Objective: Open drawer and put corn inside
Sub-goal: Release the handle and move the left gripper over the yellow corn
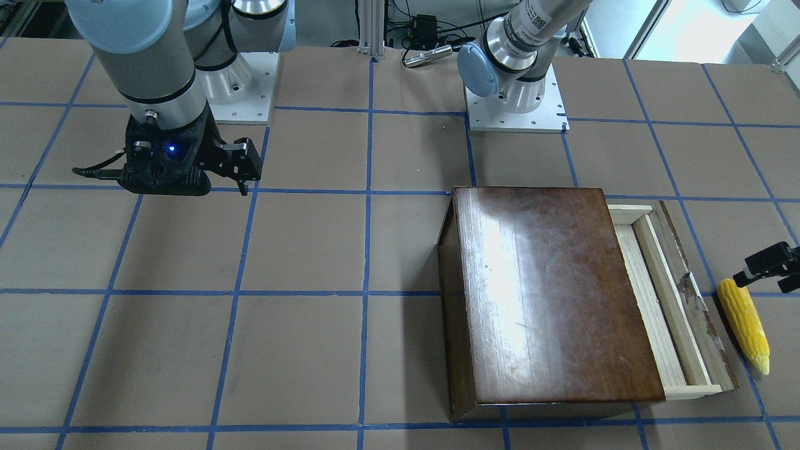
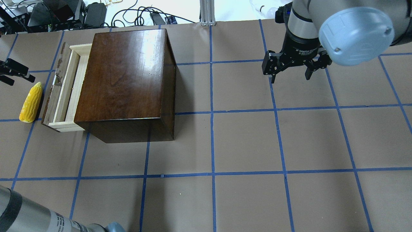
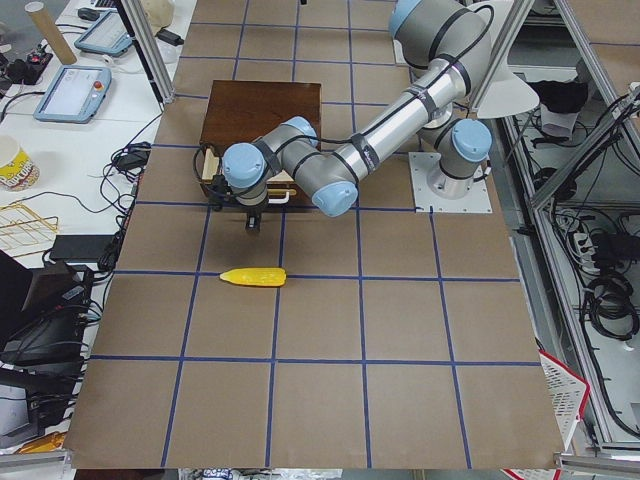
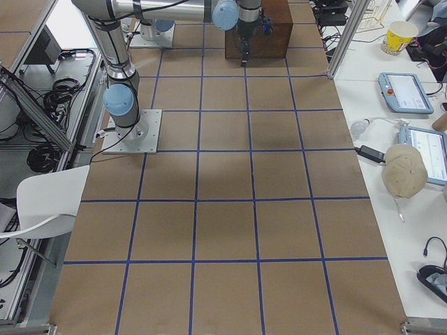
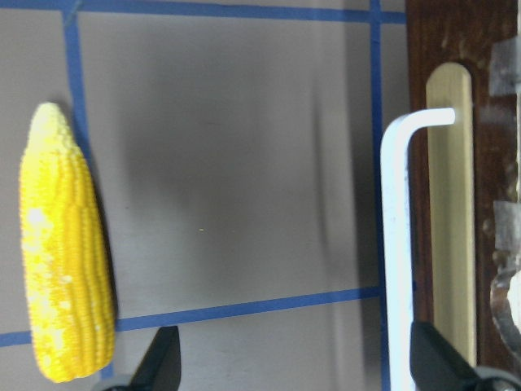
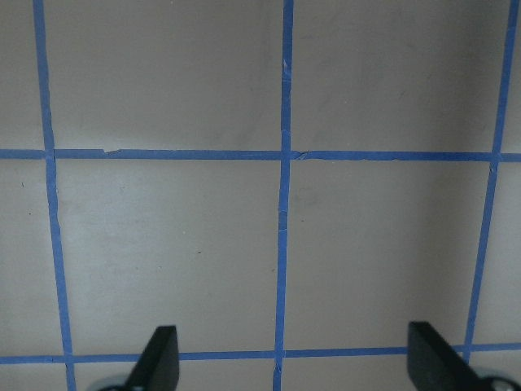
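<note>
Counts: one corn (image 2: 31, 102), one drawer (image 2: 68, 87), one cabinet (image 2: 125, 77), two hands.
Left hand (image 5: 295, 354): fingers spread, nothing gripped. Corn lies just outside one finger, white handle (image 5: 396, 244) of drawer front by other.
Drawer partly pulled out.
Corn flat on surface (image 2: 244, 141), parallel to drawer front, wide gap between.
Right hand (image 2: 290, 77): fingers spread, well apart from cabinet. "Adaptive" legible on its body.

Glossy dark-brown wooden cabinet (image 2: 125, 83) at ten o'clock on brown blue-taped worktop (image 2: 244, 141), pale wooden drawer (image 2: 66, 90) open at its nine o'clock, small yellow corn cob (image 2: 31, 102) beside it
</note>
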`<state>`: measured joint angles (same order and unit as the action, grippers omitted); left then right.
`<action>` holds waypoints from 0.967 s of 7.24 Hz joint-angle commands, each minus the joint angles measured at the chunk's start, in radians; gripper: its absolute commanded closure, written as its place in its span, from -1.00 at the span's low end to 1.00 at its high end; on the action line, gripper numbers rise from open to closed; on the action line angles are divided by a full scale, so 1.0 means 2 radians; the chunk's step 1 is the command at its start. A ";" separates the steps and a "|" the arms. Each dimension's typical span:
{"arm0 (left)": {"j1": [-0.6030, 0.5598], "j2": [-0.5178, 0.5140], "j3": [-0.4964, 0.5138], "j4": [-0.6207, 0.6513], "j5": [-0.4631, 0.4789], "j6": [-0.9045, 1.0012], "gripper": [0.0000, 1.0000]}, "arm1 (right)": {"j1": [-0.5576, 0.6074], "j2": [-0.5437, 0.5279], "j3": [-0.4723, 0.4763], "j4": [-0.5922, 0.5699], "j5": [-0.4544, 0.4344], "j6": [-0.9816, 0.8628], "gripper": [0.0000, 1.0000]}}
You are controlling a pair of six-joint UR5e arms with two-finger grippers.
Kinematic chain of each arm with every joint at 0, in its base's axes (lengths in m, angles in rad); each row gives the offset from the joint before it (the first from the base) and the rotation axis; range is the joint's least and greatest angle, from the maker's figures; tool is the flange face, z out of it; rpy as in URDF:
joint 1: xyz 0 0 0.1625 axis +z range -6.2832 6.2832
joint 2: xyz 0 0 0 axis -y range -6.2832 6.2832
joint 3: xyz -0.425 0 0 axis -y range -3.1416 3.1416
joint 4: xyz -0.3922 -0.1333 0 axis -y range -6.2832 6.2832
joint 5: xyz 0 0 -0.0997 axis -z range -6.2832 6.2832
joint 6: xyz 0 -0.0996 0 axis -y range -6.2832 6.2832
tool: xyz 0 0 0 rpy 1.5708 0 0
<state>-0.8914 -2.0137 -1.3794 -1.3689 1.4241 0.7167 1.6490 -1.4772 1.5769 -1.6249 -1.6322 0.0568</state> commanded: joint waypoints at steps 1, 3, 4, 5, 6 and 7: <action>0.000 -0.019 0.003 0.055 0.049 0.001 -1.00 | 0.000 0.000 0.000 -0.001 0.000 0.000 -1.00; 0.000 -0.047 0.003 0.079 0.060 0.001 -1.00 | 0.000 0.000 0.000 0.000 0.000 0.000 -1.00; 0.001 -0.063 0.003 0.083 0.066 -0.002 -1.00 | 0.000 0.000 0.000 0.000 0.000 0.000 -1.00; 0.009 -0.074 0.003 0.084 0.069 -0.010 -1.00 | 0.000 0.000 0.000 0.000 0.000 0.000 -1.00; 0.012 -0.084 -0.001 0.093 0.070 -0.014 -1.00 | 0.000 0.000 0.000 -0.001 0.000 0.000 -1.00; 0.014 -0.095 -0.004 0.124 0.077 -0.015 -1.00 | 0.000 0.000 0.000 0.000 -0.001 0.000 -1.00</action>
<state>-0.8699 -2.1772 -1.3799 -1.1741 1.5652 0.6930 1.6490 -1.4772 1.5769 -1.6251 -1.6325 0.0567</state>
